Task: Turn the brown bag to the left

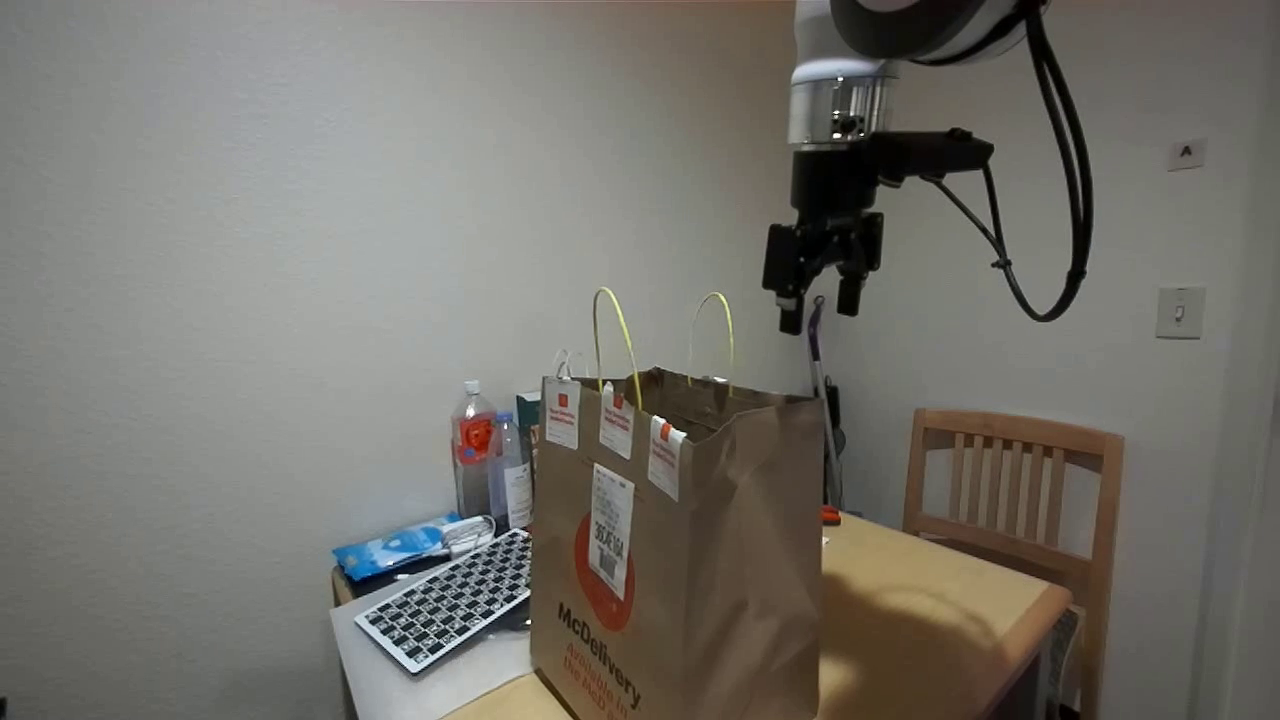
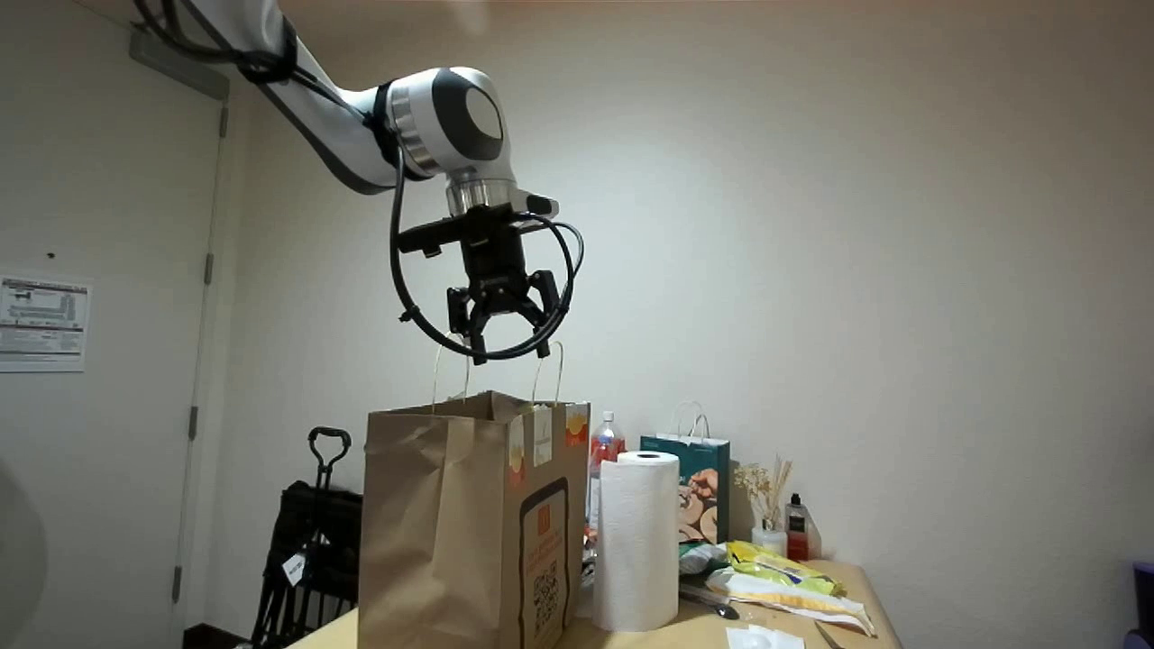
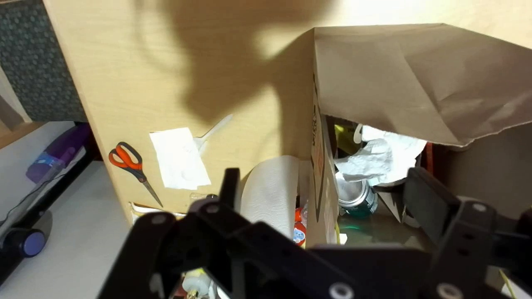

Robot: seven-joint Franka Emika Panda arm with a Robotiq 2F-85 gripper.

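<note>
Brown bag [image 1: 680,550]: upright on the tabletop [image 1: 960,570], mouth open; foot running out of frame in both exterior views. Contents shown in the wrist view, partly covered by an overhanging side wall: crumpled white paper [image 3: 384,155], metal-rimmed green container [image 3: 356,203]; remainder too dark to name. Keyboard [image 1: 450,605]: one end hidden behind the brown bag. Paper towel roll [image 2: 638,550]: just beside the brown bag, contact not determinable; in front of part of a green paper bag [image 2: 703,487]. Tool [image 1: 820,308]: fingers [image 3: 430,203] spread wide, higher than the brown bag's mouth, apart from it; crossed by a black cable [image 2: 411,315] in an exterior view.

Further items: clear bottle with red label [image 1: 472,455]; slimmer bottle with blue cap [image 1: 511,475]; orange-handled scissors [image 3: 135,166] near a white sheet [image 3: 178,158]; dried flowers [image 2: 764,494]; bottle of red liquid [image 2: 798,534].

Surface: pale wood-grained tabletop, shadowed beside the brown bag. Room: pale wall [image 1: 250,250]; wooden chair [image 1: 1005,545]; black cart [image 2: 315,514] near a door [image 2: 117,180].
</note>
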